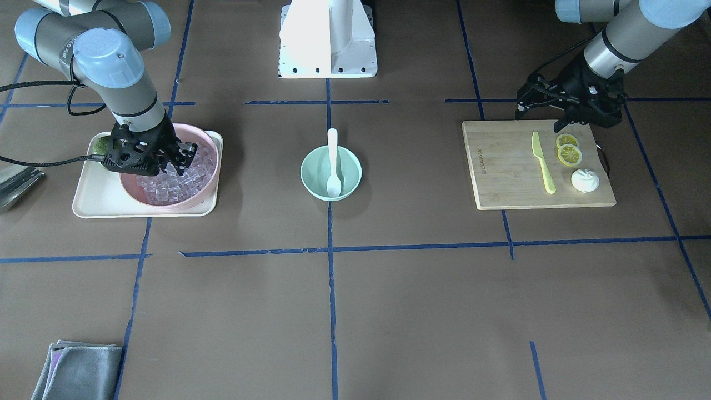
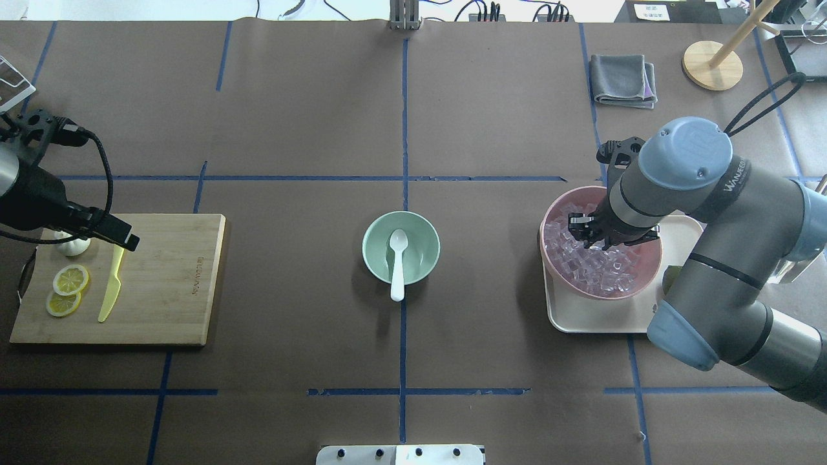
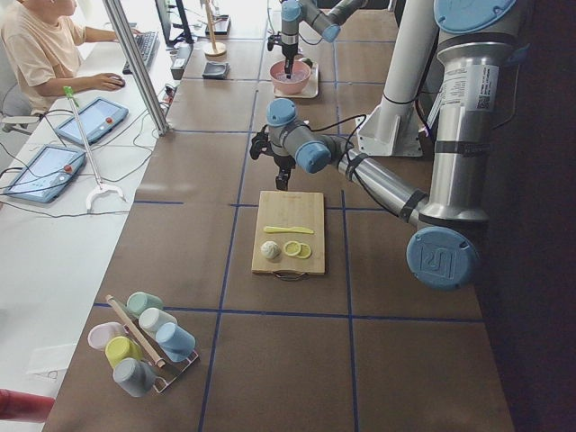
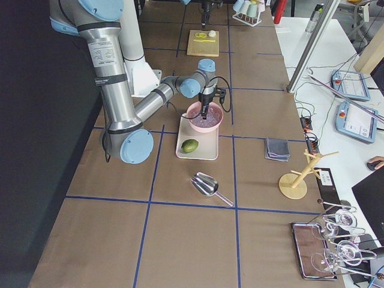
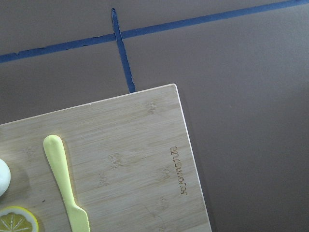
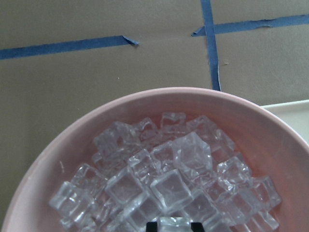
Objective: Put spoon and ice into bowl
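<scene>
While the spoon (image 2: 397, 265) lies in the bowl (image 2: 371, 242), right jaws pinch ice (image 6: 172, 223).

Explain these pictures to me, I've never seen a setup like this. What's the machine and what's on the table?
It is a robot with two arms at a brown table. Four pictures come from fixed cameras: across the table, above, and at each end. Two come from cameras on the wrists. In the middle, the white spoon lies in the green bowl. The right gripper is down in a pink bowl of ice on a tray, fingertips either side of one cube; whether it is squeezed, I cannot tell. The left arm hovers by a cutting board with a yellow-green knife, lemon slices and a white lump.
</scene>
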